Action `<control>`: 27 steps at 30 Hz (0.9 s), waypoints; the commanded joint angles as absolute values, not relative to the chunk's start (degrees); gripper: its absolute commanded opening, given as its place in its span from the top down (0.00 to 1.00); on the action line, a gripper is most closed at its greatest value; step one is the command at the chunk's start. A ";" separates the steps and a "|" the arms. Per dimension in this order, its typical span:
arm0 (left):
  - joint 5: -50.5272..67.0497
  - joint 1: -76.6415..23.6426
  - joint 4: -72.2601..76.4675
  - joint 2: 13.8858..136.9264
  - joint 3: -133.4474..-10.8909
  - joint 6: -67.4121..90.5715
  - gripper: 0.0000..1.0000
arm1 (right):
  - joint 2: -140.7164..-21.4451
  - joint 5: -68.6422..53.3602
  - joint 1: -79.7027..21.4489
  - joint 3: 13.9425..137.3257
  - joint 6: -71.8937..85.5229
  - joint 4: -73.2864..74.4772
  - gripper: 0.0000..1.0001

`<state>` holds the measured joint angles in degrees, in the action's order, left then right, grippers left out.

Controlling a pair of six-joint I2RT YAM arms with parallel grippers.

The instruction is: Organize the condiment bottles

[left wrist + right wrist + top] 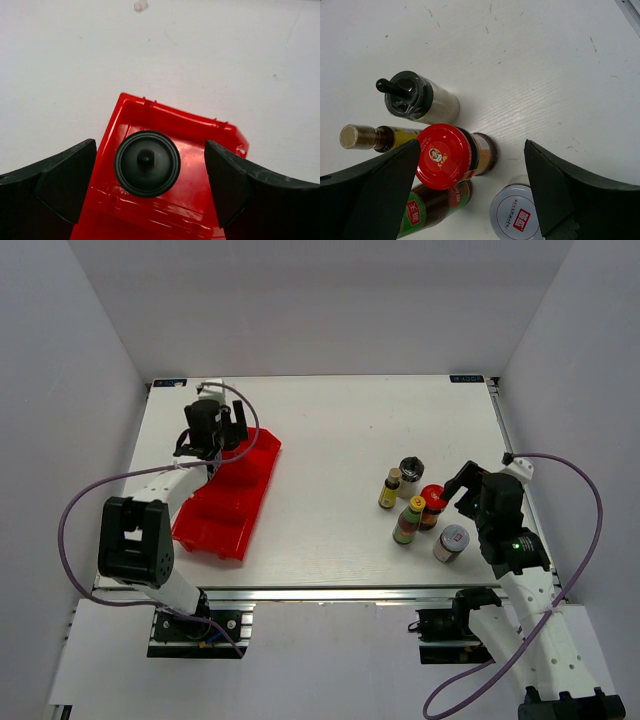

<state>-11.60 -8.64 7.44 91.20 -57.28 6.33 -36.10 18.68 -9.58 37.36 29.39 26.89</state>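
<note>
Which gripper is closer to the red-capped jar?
Right. The right gripper hovers open just beside the red-capped jar; the left gripper is far off, above the far end of the red tray.

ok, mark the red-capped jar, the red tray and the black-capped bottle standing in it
red-capped jar (pixel 444 156), right wrist view, middle of its lid.
red tray (pixel 222 512), top external view, bare floor.
black-capped bottle (pixel 147 163), left wrist view, top of its cap.
</note>
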 commanded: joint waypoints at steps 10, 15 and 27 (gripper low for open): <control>3.71 -19.11 -3.96 76.90 -61.53 13.19 0.02 | -37.53 15.91 -9.40 38.14 28.30 25.75 0.11; 6.49 -31.01 0.42 79.80 -59.60 11.60 0.02 | -36.92 15.64 -9.40 37.62 28.39 25.75 0.11; 10.55 -47.72 11.34 97.19 -63.97 9.14 0.02 | -36.21 16.96 -9.40 37.09 29.18 26.45 0.11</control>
<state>9.04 -45.74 7.64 94.87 -59.77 10.44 -37.08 16.38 -9.58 36.91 29.21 27.00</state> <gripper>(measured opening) 0.981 0.894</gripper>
